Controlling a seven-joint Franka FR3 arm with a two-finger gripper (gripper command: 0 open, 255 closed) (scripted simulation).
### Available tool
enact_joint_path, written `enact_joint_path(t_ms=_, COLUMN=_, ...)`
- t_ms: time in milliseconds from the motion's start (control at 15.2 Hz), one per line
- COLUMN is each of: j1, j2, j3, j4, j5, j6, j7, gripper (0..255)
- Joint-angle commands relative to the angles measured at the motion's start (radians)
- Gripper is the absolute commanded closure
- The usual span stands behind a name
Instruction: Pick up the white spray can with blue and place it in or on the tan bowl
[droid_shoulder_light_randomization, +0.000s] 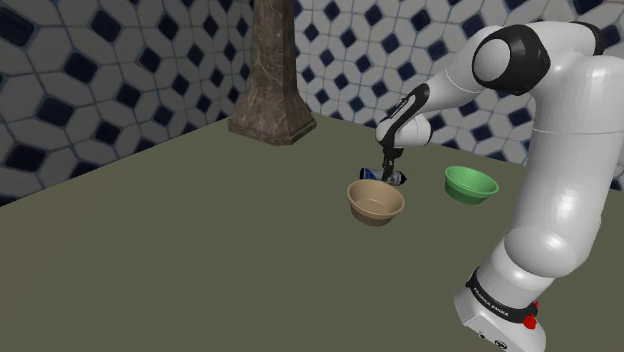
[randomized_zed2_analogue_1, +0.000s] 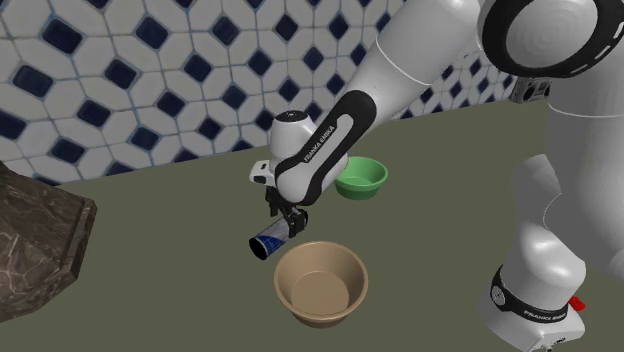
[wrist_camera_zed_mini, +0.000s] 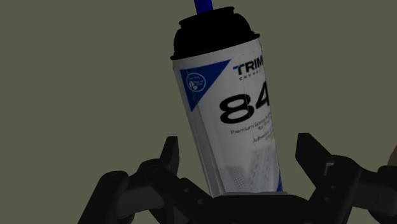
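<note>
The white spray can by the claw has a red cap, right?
Not quite: the cap on the white spray can with the blue triangle by the black claw is black, not red. The wrist view shows it.

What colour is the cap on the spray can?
Black cap with a blue nozzle on top; clearest in the wrist view.

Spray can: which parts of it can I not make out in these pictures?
- Wrist view: base of the spray can is hidden behind the gripper.
- Wrist view: label words run round its side, out of sight; the small print is too small.
- Shoulder view: spray can tiny, partly behind the gripper.
</note>
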Motion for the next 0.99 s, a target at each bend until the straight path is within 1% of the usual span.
enact_joint_path(t_ms=0, j1=-0.012, j2=0.029, j3=0.015, j4=0.010, j5=0.021, j6=0.018, j7=-0.014, gripper=0)
enact_joint_path(t_ms=66, j1=-0.022, j2=0.051, j3=0.027, j4=0.016, j5=0.036, j6=0.033, j7=-0.025, gripper=0)
enact_joint_path(t_ms=594, j1=-0.022, j2=0.051, j3=0.027, j4=0.016, j5=0.035, j6=0.033, j7=-0.024, gripper=0)
enact_joint_path(t_ms=660, j1=-0.022, j2=0.051, j3=0.027, j4=0.016, j5=0.035, j6=0.033, j7=-0.024, gripper=255)
enact_joint_path(t_ms=924, j1=-0.022, j2=0.051, j3=0.027, j4=0.017, j5=0.035, j6=0.033, j7=-0.024, gripper=255)
